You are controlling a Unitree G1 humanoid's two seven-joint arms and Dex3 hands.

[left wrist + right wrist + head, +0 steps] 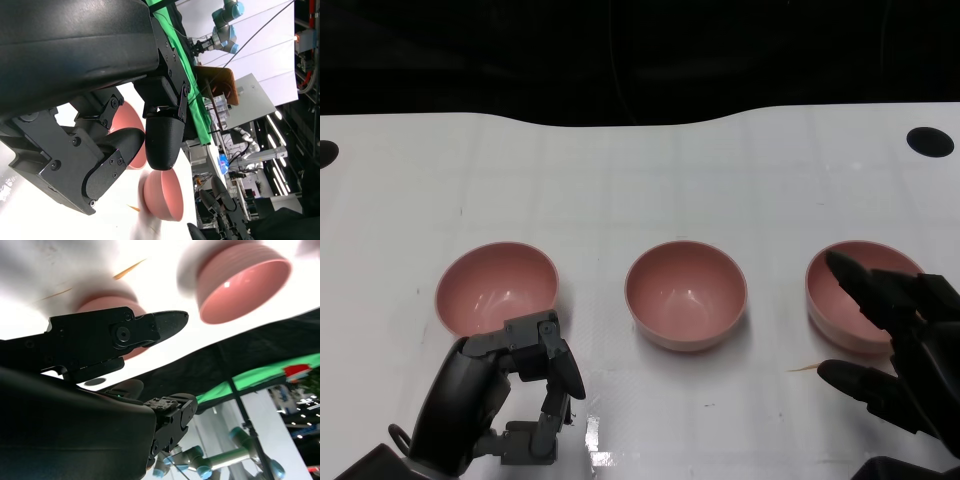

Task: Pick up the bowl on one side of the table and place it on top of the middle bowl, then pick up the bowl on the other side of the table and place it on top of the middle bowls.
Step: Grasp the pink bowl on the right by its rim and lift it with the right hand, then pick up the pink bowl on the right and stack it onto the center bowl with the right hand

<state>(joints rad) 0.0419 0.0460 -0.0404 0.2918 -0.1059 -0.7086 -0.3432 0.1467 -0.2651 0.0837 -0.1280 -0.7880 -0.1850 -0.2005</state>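
Landmark: middle bowl [686,294], pink, upright on the white table [640,180], nothing inside it.

Left of the middle bowl: left bowl [497,287], pink, upright, well apart from the middle one. Its near rim is partly covered by the left hand [510,400], which sits at the near side of that bowl with fingers curled inward and nothing between them. Whether a fingertip touches the rim cannot be told. The wrist end of this hand is cut off by the picture's lower edge.

Right of the middle bowl: right bowl [855,300], pink, upright, well apart from the middle one. Its right side and part of its opening are hidden behind the right hand [895,345]. That hand's fingers are spread apart, upper ones over the bowl's opening, a lower one in front of its near wall; no grip on the bowl shows. Much of the hand is cut off at the right edge.

Between the middle bowl and the right hand's lower finger: a thin orange sliver [802,368] on the table, too small to identify.

Far right edge of the table: a black round mark [930,141].
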